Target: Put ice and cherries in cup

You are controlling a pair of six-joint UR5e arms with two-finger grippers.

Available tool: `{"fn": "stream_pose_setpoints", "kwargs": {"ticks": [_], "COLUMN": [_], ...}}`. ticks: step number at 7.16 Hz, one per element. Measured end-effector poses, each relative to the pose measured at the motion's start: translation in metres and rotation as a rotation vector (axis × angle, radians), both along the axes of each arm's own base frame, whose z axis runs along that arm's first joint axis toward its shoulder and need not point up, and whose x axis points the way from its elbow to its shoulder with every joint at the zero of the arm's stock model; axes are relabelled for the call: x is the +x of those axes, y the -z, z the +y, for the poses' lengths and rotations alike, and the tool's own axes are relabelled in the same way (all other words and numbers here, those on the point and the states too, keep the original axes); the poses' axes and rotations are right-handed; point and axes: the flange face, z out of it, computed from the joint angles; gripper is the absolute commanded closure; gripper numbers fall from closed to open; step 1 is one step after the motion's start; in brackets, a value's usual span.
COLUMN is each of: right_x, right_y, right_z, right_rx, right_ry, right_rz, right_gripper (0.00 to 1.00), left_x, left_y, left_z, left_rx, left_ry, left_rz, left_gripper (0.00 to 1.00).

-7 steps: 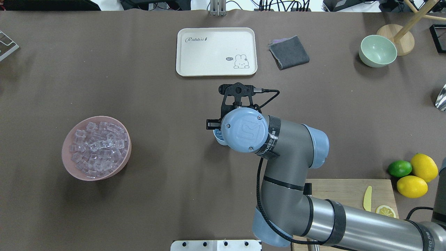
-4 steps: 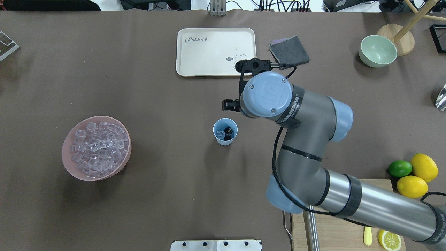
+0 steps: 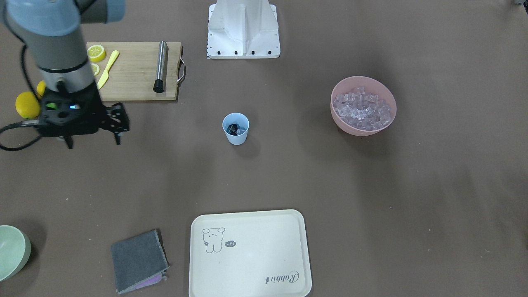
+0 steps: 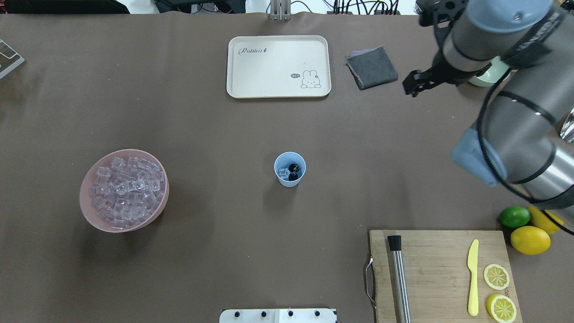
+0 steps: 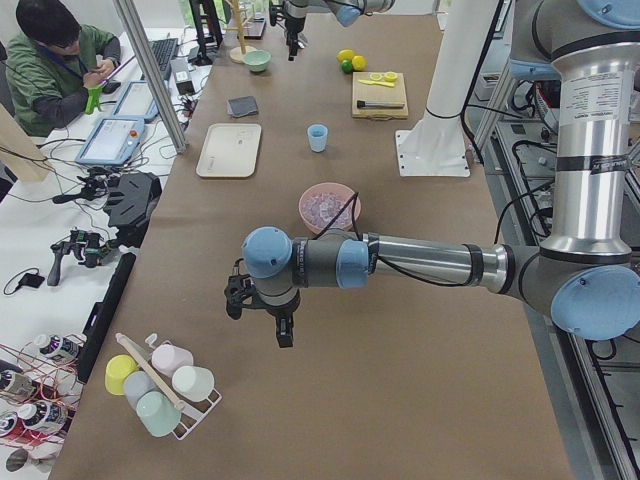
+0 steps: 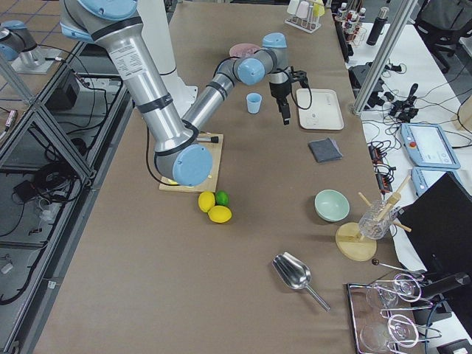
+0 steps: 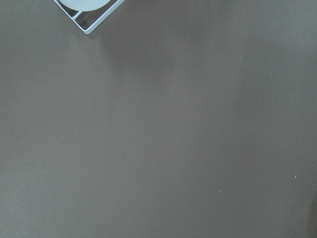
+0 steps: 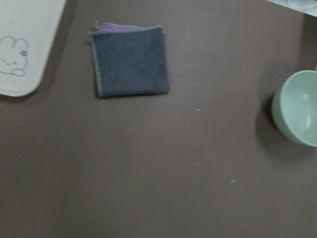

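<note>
- The cup (image 4: 289, 182) is standing upright on the robot's side of the tray (image 4: 278, 67), well apart from it, already holding the cherries (image 4: 293, 171) and some ice (image 4: 283, 172).
- The right gripper (image 3: 93, 141) is hanging open and empty, well to the tray's side.
- The left gripper (image 5: 258, 325) is hanging open and empty above the table.
- The ice is probably behaving as hard and slick, so pinching across flat faces is looking safest.
</note>
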Motion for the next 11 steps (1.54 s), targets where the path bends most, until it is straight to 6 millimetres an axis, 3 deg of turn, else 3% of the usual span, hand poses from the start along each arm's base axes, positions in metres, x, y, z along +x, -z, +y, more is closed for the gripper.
{"fn": "stream_pose_setpoints", "kwargs": {"ticks": [1,3,6,7,8,11], "right_x": [0.061,0.172,0.290,0.315,0.326,0.327], "right_y": [-0.036,-0.133,-0.288,-0.313,-0.323,-0.325], "right_z": [-0.007,0.012,0.061,0.075,0.084,0.089], "right_rx": [-0.023,-0.108,-0.272,-0.276,-0.271,-0.263], "right_ry": [0.044,0.105,0.072,0.064,0.064,0.069], "right_rz": [-0.005,-0.045,0.000,-0.006,-0.019,-0.080], "right_gripper": [0.00,0.00,0.00,0.00,0.00,0.00], "left_x": [-0.006,-0.015,-0.017,-0.017,-0.018,-0.018], "left_y": [-0.003,0.004,0.012,0.015,0.018,0.026], "left_z": [0.003,0.004,0.001,0.001,0.001,0.005], "left_rx": [-0.006,-0.019,-0.010,-0.004,0.002,0.016], "left_ry": [-0.033,-0.060,-0.064,-0.063,-0.063,-0.057], "left_rz": [-0.032,-0.056,-0.060,-0.060,-0.060,-0.056], "left_gripper": [0.02,0.02,0.02,0.02,0.02,0.02]}}
